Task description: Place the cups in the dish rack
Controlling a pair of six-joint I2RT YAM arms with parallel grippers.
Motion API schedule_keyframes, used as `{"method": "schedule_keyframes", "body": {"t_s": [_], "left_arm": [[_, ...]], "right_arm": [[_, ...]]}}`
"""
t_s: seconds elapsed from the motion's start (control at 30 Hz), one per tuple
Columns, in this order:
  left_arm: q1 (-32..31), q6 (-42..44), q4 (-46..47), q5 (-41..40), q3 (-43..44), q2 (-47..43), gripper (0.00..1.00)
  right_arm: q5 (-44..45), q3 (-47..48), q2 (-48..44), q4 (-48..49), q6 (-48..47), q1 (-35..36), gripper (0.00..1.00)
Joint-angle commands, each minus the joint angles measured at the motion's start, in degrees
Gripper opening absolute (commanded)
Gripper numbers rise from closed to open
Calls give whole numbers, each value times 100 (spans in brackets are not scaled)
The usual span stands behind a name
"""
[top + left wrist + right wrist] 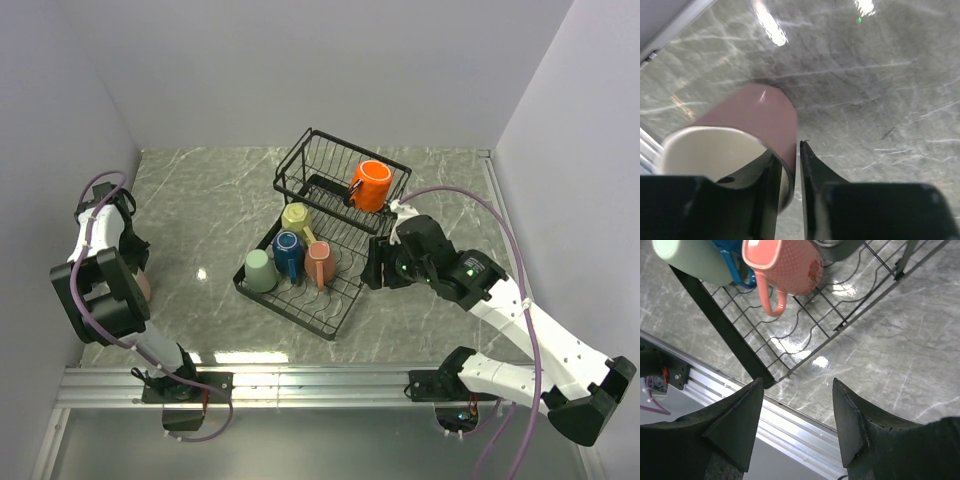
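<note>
The black wire dish rack (300,300) stands mid-table. An orange cup (371,185) sits in its raised basket. Yellow-green (297,217), blue (288,250), pale green (259,270) and salmon (320,262) cups sit on its flat tray. My left gripper (138,264) is at the table's far left. In the left wrist view it (790,162) is shut on the wall of a dusty-pink cup (757,117) with a cream inside, resting on or just above the table. My right gripper (797,387) is open and empty beside the rack's near right edge (715,320), with the salmon cup (790,265) ahead of it.
A metal rail (320,385) runs along the table's near edge. Grey walls close in the left, back and right sides. The left wall is close to the left gripper.
</note>
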Motion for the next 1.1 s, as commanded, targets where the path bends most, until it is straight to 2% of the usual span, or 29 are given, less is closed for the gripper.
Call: {"method": "schedule_keyframes", "body": {"t_s": [0.0,0.13,0.17,0.23,0.47,0.57,0.73,0.83,0.9,1.0,1.07], "left_arm": [[89,135,205,321,-85,114,24],[89,258,302,523,-85,246,10],[89,319,320,620,-85,255,4],[89,363,329,699,-67,246,0],[89,329,214,1472,135,-307,0],[89,180,127,2078,346,-614,0],[89,-381,486,3824,443,-1212,0],[71,-664,697,4275,426,-1485,0],[54,-1076,933,4495,-2,-1712,0],[45,-1981,1856,4979,-706,-2143,0],[-25,-2298,2085,4998,-946,-2180,0]], "right_arm": [[198,46,-158,-141,22,-41,64],[339,98,-219,-326,154,-49,64],[357,116,-254,-344,232,-49,64],[427,169,-281,-422,312,-49,64],[463,318,-500,-590,786,-41,63],[331,336,-632,-511,909,-32,63],[-64,327,-791,-204,1190,-41,63],[-153,467,-738,-142,1314,-23,63],[-205,599,-685,-80,1332,-23,63],[-285,696,-607,95,1367,-32,63],[-337,775,-493,166,1419,-32,63]]}}
